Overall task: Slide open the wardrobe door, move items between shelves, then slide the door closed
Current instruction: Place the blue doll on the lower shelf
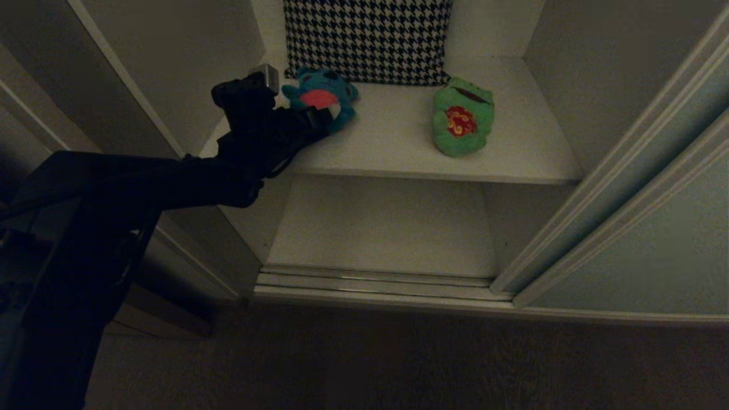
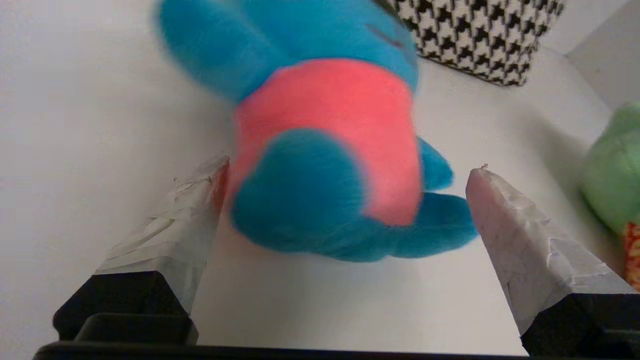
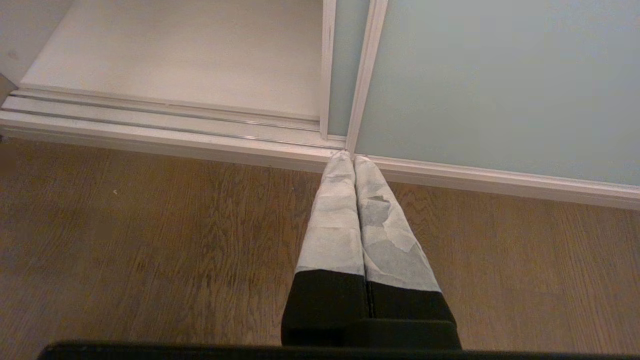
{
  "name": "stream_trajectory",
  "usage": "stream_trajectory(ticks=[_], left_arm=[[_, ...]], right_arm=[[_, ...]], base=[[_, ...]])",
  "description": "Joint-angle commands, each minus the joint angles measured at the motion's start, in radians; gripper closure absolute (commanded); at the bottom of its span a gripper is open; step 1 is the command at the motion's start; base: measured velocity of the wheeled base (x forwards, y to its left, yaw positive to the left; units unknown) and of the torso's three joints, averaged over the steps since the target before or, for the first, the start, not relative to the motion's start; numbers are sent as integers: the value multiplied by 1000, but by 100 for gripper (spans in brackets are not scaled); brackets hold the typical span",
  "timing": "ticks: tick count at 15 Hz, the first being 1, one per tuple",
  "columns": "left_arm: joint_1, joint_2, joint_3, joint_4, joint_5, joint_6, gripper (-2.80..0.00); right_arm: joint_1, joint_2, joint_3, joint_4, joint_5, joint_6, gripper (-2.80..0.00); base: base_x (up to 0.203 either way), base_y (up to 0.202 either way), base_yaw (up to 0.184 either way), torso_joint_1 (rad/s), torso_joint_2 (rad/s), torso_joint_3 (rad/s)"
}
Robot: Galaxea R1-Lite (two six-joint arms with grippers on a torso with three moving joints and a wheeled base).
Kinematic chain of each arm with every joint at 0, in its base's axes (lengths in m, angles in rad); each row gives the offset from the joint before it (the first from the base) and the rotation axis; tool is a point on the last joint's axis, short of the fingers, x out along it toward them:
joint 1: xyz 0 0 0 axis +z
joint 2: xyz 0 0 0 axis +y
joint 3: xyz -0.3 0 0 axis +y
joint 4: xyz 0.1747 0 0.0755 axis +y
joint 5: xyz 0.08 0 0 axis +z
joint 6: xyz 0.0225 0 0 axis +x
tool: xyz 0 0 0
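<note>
blue toy [image 2: 325, 150]: lying on the upper shelf [image 1: 398, 142], near its left end, right in front of the checked pillow [image 1: 367, 37]
left gripper [image 2: 345, 172]: spread wide, nothing pinched yet, one finger on each side of the toy's lower body
which way: the toy sits straight ahead between the fingers, and its long axis seems to run pretty much away from the gripper, head at the far end, so the fingers would close across its width
nearer arm: left one by far
right gripper [image 3: 354, 159]: pressed together, empty, hanging low over the wood floor [image 3: 150, 240] by the door [image 3: 500, 85]
green frog [image 1: 461, 117]: same shelf, well to the right
lower shelf [image 1: 387, 228]: probably where they're going
</note>
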Motion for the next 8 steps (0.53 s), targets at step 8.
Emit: stream_trajectory(ticks=[8], left_arm=[[-20,10,-2,-48,8,19,-280]], right_arm=[[0,0,2,0,0,0,0]], base=[[0,0,0,0,0,0]])
